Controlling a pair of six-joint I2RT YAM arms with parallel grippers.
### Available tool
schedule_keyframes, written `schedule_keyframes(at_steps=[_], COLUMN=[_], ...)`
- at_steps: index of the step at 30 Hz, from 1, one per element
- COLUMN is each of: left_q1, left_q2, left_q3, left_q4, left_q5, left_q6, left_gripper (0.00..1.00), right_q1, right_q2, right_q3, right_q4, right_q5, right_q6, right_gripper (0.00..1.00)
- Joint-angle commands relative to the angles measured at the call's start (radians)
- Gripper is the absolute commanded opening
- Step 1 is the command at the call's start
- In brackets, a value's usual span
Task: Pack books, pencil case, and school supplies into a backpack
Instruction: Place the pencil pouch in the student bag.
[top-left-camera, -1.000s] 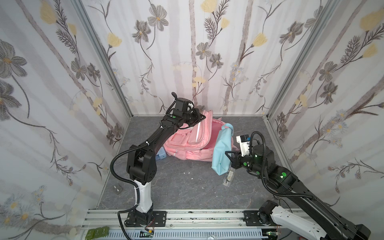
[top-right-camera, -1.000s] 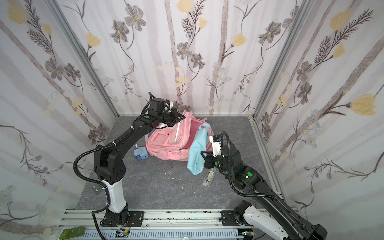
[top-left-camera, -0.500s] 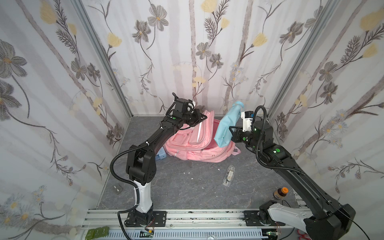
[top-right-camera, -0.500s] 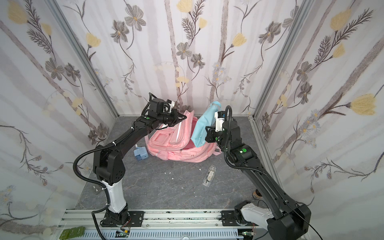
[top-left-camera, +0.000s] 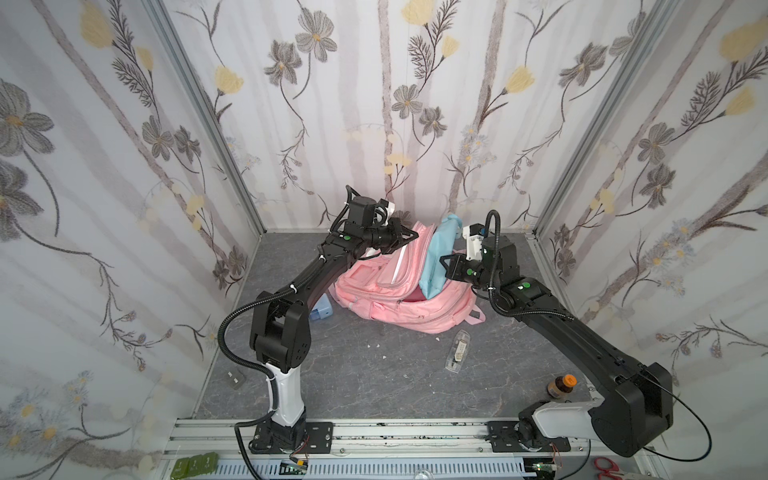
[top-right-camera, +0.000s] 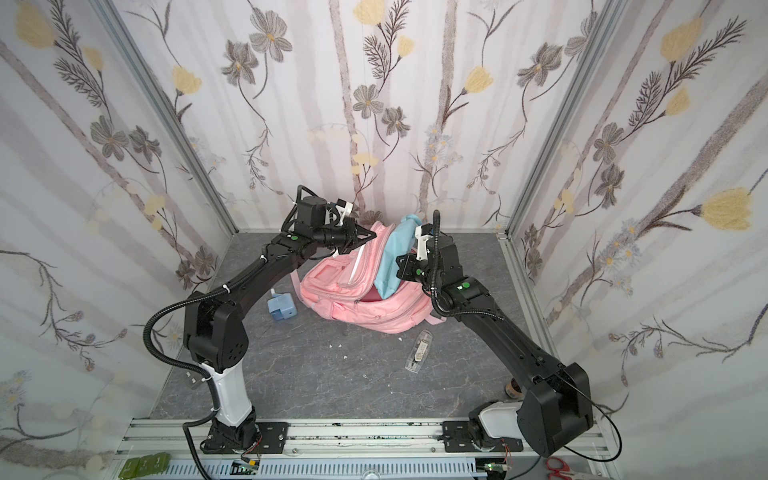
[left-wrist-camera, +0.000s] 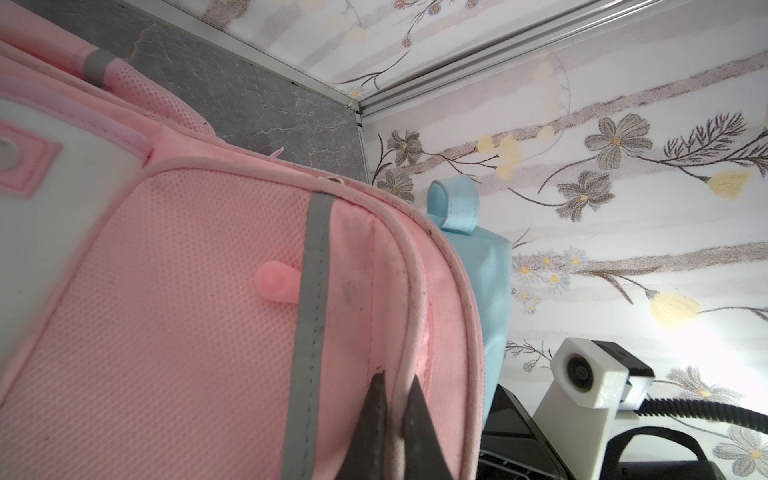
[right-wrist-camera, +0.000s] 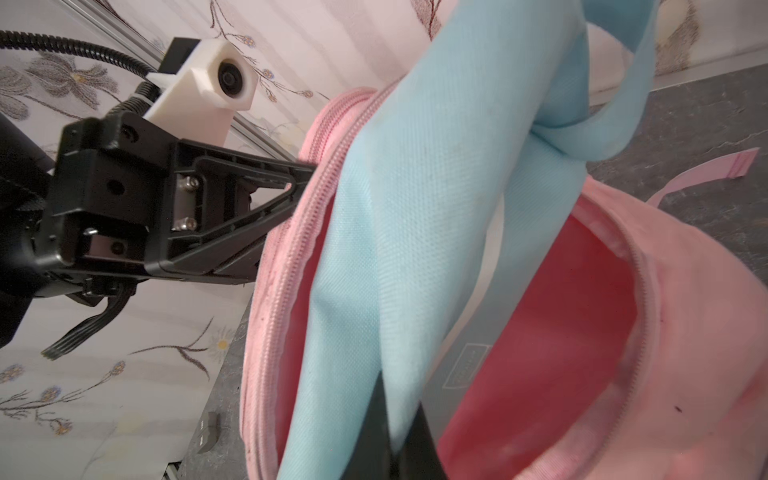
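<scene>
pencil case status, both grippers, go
Left gripper shut on backpack rim, holding it open. Right gripper shut on pencil case, lower end in the opening. Book inside, not blocking.

Left tool (left-wrist-camera: 397, 392) and right tool (right-wrist-camera: 400, 419) face each other, both seemingly pinched shut.

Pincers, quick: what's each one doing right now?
Left pincer: shut on the backpack, at its zipper edge.
Right pincer: shut on the pencil case.

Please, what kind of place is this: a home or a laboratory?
Probably a robot test booth, not a home: floral wallpaper panels in an aluminium frame, with the left arm and right arm bolted to a metal rail.
</scene>
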Motion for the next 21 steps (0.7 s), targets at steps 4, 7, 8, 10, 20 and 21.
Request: schedule_keyframes(at_steps=[4,7,8,10,20,21], left_q1=[-0.006,-0.007,-0.008,-0.009,-0.012,-0.012], left_q2=[-0.012,-0.016,-0.020,-0.025,-0.050,-0.050], left_q3=[-0.003,-0.007,-0.008,-0.010,-0.010,-0.010], left_q4=[0.221,0.226,0.227,0.228,0.237,0.242], left_q5=[0.093,0.099,0.099,0.095,0.085,0.081], left_q6=[-0.040,-0.042,-0.042,-0.040,-0.051,-0.054], left_gripper=[0.00,0.00,0.00,0.00,0.00,0.00], right_q1=[0.019,0.028,0.028,0.028,0.033,0.035], right_q2=[0.082,0.131,0.141,0.163,0.300,0.308], right_q3=[0.029,0.044,0.046,0.055,0.127,0.127], right_q4=[0.083,0.087,0.097,0.115,0.193,0.207], right_q5=[-0.093,-0.099,-0.097,-0.097,-0.094,-0.089], right_q6=[0.083,0.100,0.108,0.123,0.244,0.264], right_gripper=[0.00,0.00,0.00,0.00,0.00,0.00])
